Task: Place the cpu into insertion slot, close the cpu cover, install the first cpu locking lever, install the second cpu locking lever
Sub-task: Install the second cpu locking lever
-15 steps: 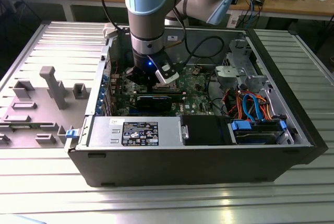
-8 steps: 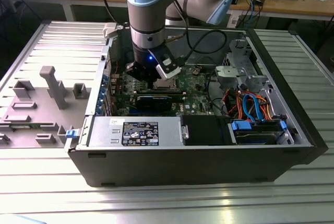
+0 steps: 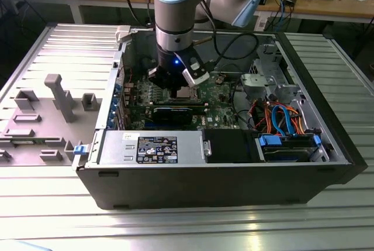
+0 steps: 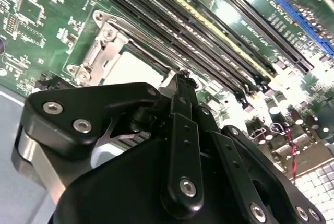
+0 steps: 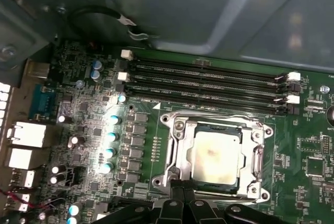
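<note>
Exterior view: the arm reaches down into an open computer case [image 3: 327,140] lying on a ribbed metal surface [image 3: 175,227], and the claw [image 3: 175,87] hangs right over the green circuit board [image 3: 225,96].

In the first wrist view, the cpu [image 5: 215,157] lies flat in the insertion slot [image 5: 175,153], pale metal face up, its edges square with the socket frame. Being square, it has no long axis to speak of. The cpu cover [image 5: 259,153] is down around it, its window framing the chip. One side of the socket runs parallel to the long black memory slots [image 5: 209,80] just beside it.

The claw's dark fingers [image 5: 177,203] sit at the socket edge farthest from the memory slots. In the second wrist view the fingertips [image 4: 182,85] look pressed close together into a narrow point just beside the socket's silvery frame [image 4: 104,46], with nothing visibly pinched between them. Whether the tip touches the frame I cannot tell.
</note>
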